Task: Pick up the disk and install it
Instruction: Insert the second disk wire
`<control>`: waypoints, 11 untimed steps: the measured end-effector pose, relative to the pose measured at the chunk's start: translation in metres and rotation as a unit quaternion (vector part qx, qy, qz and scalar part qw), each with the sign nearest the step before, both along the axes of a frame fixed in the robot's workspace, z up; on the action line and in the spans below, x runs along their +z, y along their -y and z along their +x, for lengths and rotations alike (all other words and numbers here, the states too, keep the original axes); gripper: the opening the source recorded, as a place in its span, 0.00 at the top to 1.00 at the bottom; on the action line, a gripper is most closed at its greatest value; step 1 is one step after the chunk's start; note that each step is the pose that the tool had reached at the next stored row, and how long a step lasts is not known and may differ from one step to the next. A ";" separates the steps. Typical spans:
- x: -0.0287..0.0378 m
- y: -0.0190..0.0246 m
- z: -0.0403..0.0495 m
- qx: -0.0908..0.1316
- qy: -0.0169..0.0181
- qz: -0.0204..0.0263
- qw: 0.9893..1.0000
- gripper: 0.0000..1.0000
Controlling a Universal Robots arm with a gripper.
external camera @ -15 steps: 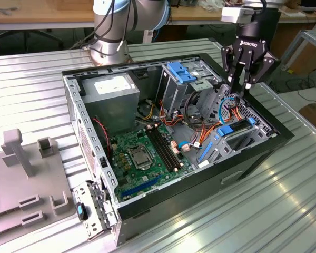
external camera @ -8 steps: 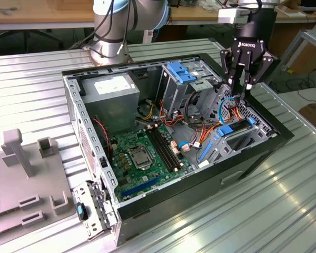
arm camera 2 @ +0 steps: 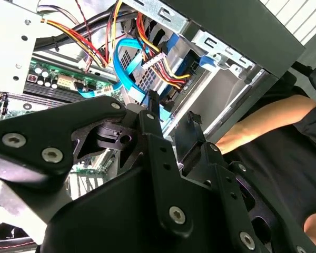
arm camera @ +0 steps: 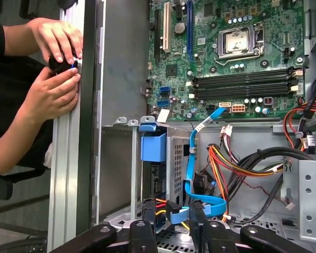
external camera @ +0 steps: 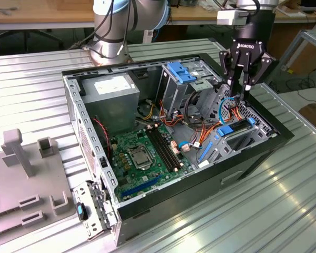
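**Gripper poised over the drive bay at the case's far end**

The black two-fingered gripper hangs above the open black computer case, over its end at the exterior view's right; its fingers are spread and grip nothing; directly below it, among orange and blue cables, lies the disk, a flat dark drive edged by a blue plastic carrier frame, apparently already resting in the bay near the case's right-hand corner, though cables hide much of it; its long axis seems to run along the case's front wall; in the first wrist view a blue tab sits beside the grey metal cage; a person's hands work at the bench's ribbed aluminium edge, well apart from the gripper.
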State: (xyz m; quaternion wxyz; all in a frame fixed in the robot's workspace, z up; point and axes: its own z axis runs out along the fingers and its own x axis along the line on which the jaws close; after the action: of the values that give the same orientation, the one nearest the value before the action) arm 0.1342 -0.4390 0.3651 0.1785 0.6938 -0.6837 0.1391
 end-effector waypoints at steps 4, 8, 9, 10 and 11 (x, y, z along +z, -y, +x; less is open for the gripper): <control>-0.0006 0.0000 0.0000 0.000 0.000 0.000 1.000 0.61; -0.0011 0.0000 0.0000 0.000 0.000 0.000 1.000 0.70; -0.0013 0.0000 0.0000 0.000 0.000 0.000 1.000 0.70; -0.0014 0.0000 0.0000 0.000 0.000 0.000 1.000 0.70; -0.0015 0.0000 0.0000 0.000 0.000 0.000 1.000 0.70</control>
State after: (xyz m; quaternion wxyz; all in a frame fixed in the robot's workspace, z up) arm 0.1342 -0.4390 0.3637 0.1785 0.6938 -0.6837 0.1391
